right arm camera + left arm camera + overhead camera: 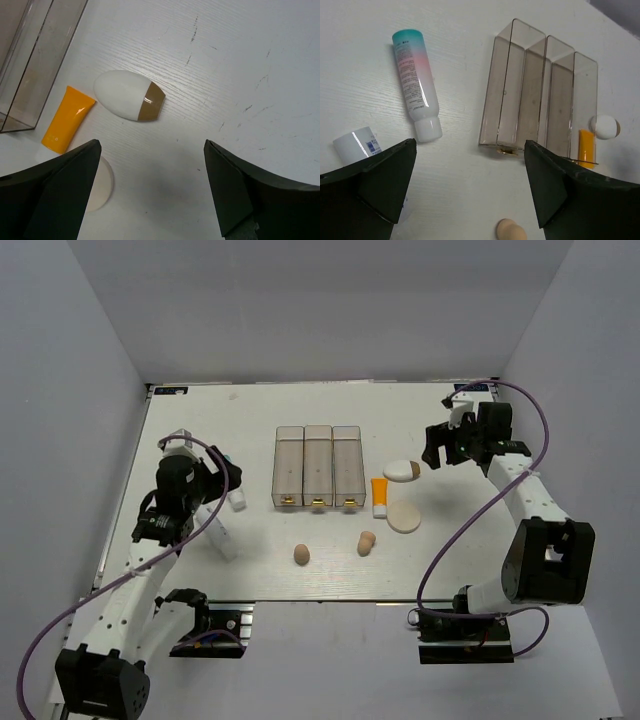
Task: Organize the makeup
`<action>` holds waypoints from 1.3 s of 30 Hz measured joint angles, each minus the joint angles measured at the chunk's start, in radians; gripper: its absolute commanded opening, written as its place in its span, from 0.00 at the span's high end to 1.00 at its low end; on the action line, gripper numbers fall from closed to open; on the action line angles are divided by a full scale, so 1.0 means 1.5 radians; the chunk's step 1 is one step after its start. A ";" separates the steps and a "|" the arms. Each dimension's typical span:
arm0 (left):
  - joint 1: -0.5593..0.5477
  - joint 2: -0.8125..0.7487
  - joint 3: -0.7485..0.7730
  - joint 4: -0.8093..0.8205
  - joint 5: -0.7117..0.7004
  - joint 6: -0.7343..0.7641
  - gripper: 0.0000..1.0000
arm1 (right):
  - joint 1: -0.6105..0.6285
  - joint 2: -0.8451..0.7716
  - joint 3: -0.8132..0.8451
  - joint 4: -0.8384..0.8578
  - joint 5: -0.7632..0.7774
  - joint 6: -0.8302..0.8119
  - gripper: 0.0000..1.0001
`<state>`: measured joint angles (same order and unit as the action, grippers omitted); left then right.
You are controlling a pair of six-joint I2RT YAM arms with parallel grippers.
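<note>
1. Hovering my left gripper [470,150] over the left side of the table [250,410], jaws spread wide apart and gripping nothing.
2. Right under me, a white tube [354,141] is lying half hidden behind my left finger. The teal-and-pink tube [415,85] is lying flat just beside it, with its white cap pointing my way.
3. Mid-table, three clear bins [318,467] are sitting side by side, touching each other.
4. In front of them the left sponge [301,554] and the right sponge [366,542] are lying apart from each other.
5. Just right of the bins the orange tube [67,120] is lying flat. The round puff [404,517] is sitting just beside its white cap, and the white-tan oval [129,95] is resting near its far end.
6. My right gripper [152,145] is hanging over the far right, jaws wide apart too, holding nothing.
</note>
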<state>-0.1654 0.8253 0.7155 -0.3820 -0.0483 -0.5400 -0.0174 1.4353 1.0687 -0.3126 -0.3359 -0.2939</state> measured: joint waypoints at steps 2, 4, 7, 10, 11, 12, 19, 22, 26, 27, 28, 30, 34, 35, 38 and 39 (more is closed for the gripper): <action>0.000 0.019 -0.005 0.000 0.006 -0.001 0.02 | 0.000 0.007 0.004 -0.009 -0.006 -0.013 0.11; 0.000 0.042 -0.005 0.002 0.009 -0.002 0.02 | 0.000 0.009 0.005 -0.023 -0.016 -0.037 0.11; -0.002 0.083 -0.005 0.001 0.010 -0.002 0.05 | 0.000 0.012 0.010 -0.052 -0.033 -0.085 0.11; -0.002 0.126 -0.003 0.001 0.011 0.000 0.18 | 0.001 0.028 0.019 -0.082 -0.042 -0.125 0.11; -0.002 0.141 0.000 0.001 0.012 0.001 0.23 | 0.001 0.032 0.021 -0.091 -0.048 -0.138 0.11; -0.002 0.157 0.003 0.002 0.013 0.002 0.39 | 0.001 0.035 0.021 -0.100 -0.055 -0.148 0.11; -0.002 0.265 0.042 0.017 0.020 0.022 0.50 | 0.001 0.035 0.022 -0.124 -0.113 -0.172 0.60; -0.002 0.326 0.089 0.017 0.007 0.031 0.25 | 0.002 0.034 0.019 -0.120 -0.126 -0.165 0.38; -0.002 0.410 0.155 0.010 -0.035 0.033 0.17 | 0.002 0.031 0.005 -0.114 -0.135 -0.163 0.33; -0.002 0.431 0.172 0.007 -0.048 0.034 0.17 | 0.002 0.031 0.000 -0.112 -0.136 -0.162 0.32; -0.002 0.451 0.187 0.005 -0.058 0.036 0.17 | 0.002 0.030 -0.004 -0.111 -0.136 -0.160 0.32; -0.002 0.494 0.221 -0.006 -0.080 0.039 0.17 | 0.002 0.030 -0.013 -0.106 -0.138 -0.158 0.32; -0.002 0.587 0.301 -0.044 -0.120 0.047 0.20 | 0.002 0.028 -0.024 -0.104 -0.137 -0.155 0.31; -0.002 0.604 0.315 -0.050 -0.125 0.048 0.21 | 0.002 0.028 -0.024 -0.104 -0.137 -0.155 0.31; -0.002 0.637 0.330 -0.071 -0.144 0.049 0.23 | 0.002 0.028 -0.025 -0.101 -0.136 -0.153 0.31; -0.002 0.644 0.330 -0.080 -0.150 0.048 0.24 | 0.002 0.027 -0.025 -0.099 -0.135 -0.152 0.31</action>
<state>-0.1677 1.7912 1.2106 -0.5022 -0.2729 -0.4679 -0.0147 1.4761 1.0306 -0.4610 -0.5377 -0.5217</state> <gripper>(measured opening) 0.774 0.690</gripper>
